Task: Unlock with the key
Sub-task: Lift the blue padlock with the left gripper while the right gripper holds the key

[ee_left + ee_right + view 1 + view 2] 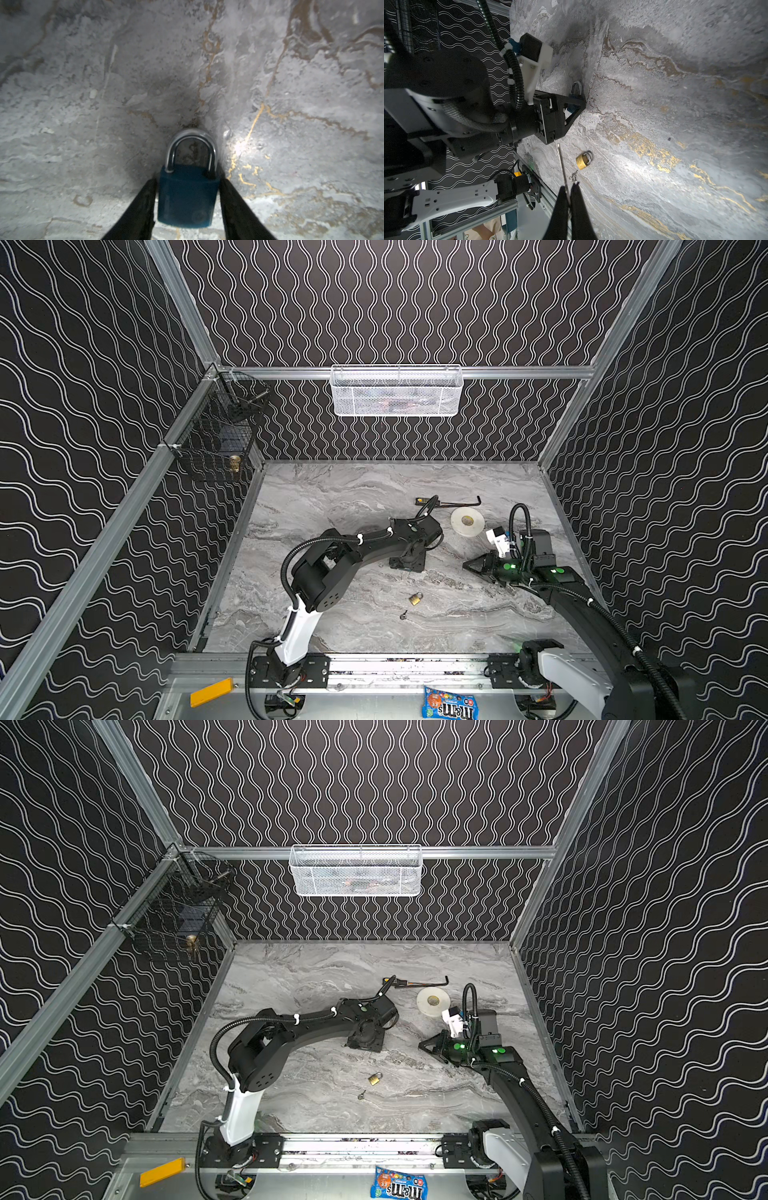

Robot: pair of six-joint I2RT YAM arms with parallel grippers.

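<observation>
Marble table [332,497], two arms. Left gripper [187,180] clamps the blue padlock [185,199] by its sides, with the shackle pointing sideways, level along the table. Right gripper [569,186] is pinched shut on a thin key [561,162], well apart from the lock. A brass padlock [414,598] lies loose nearby. The keyhole end faces out sideways, so the approach is open. Likely risk: the key may pivot in the pinch when pushed.

Both top views look steeply down from the front onto the whole worktop [374,489]. The left wrist camera hangs close over the blue padlock [187,197]. The right wrist one, low and farther off, shares it, plus the brass padlock [582,161] seen from above.
</observation>
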